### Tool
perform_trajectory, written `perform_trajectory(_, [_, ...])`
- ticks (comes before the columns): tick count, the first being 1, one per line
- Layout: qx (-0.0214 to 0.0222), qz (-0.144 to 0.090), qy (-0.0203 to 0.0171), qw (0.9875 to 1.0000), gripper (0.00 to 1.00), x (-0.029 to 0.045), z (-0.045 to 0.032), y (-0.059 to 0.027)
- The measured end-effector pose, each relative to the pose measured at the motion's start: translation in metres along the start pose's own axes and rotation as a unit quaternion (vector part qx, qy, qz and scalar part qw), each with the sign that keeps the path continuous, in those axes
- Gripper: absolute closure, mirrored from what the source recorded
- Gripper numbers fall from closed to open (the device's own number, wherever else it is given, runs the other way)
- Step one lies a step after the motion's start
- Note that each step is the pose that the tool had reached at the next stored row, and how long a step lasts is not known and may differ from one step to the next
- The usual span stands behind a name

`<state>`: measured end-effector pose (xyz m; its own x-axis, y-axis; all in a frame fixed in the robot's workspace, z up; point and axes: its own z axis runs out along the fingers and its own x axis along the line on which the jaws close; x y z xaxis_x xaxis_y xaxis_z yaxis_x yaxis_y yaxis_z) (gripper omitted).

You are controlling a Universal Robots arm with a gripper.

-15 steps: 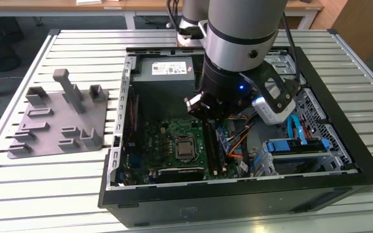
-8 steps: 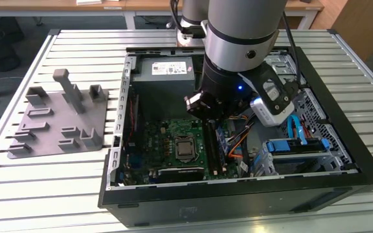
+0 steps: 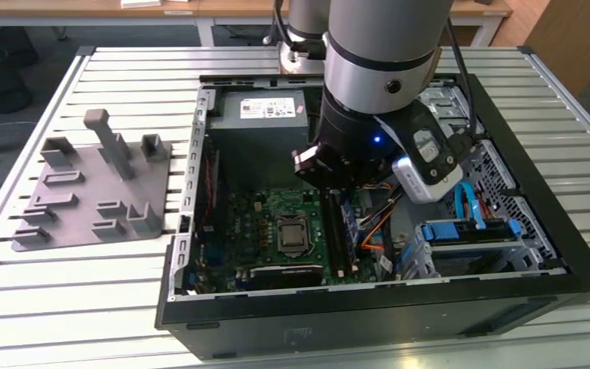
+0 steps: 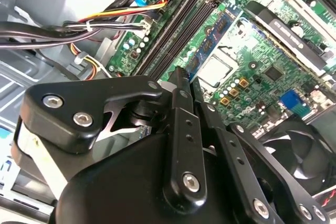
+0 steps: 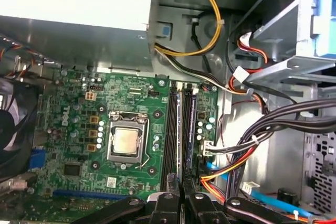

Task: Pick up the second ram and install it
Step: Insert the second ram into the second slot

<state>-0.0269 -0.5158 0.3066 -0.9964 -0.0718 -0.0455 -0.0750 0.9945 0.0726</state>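
Note:
The second ram (image 5: 188, 129), a thin dark-blue strip, stands on edge along a socket line on the green motherboard, right of the black sockets (image 5: 170, 129). In both wrist views it runs straight out from between my fingertips. My gripper (image 5: 182, 184) is shut on the second ram near its middle, low inside the open computer case. The second wrist view shows the ram's (image 4: 212, 40) chip side and pale label beyond the gripper (image 4: 188, 74). In the exterior view the gripper (image 3: 349, 201) hangs over the sockets, with part of the ram (image 3: 353, 227) showing below it. How deep it sits I cannot tell.
The processor socket (image 5: 126, 141) lies beside the black sockets. Bundled cables (image 5: 247, 150) crowd the other side, next to the drive cage (image 3: 469, 231). The power supply (image 3: 259, 108) fills the case's far end. A grey moulded tray (image 3: 90, 192) stands on the slatted table at the exterior view's left.

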Motion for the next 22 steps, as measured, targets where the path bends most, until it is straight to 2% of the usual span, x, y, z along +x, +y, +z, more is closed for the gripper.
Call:
perform_trajectory(10, [0.0016, 0.036, -0.0026, 0.9994, 0.86, 0.0000, 0.0004, 0.0000])
perform_trajectory(16, [0.0026, 0.057, -0.0042, 0.9984, 0.86, 0.0000, 0.0006, -0.0001])
perform_trajectory(22, [0.0036, 0.079, -0.0058, 0.9968, 0.86, 0.0000, 0.0009, -0.0001])
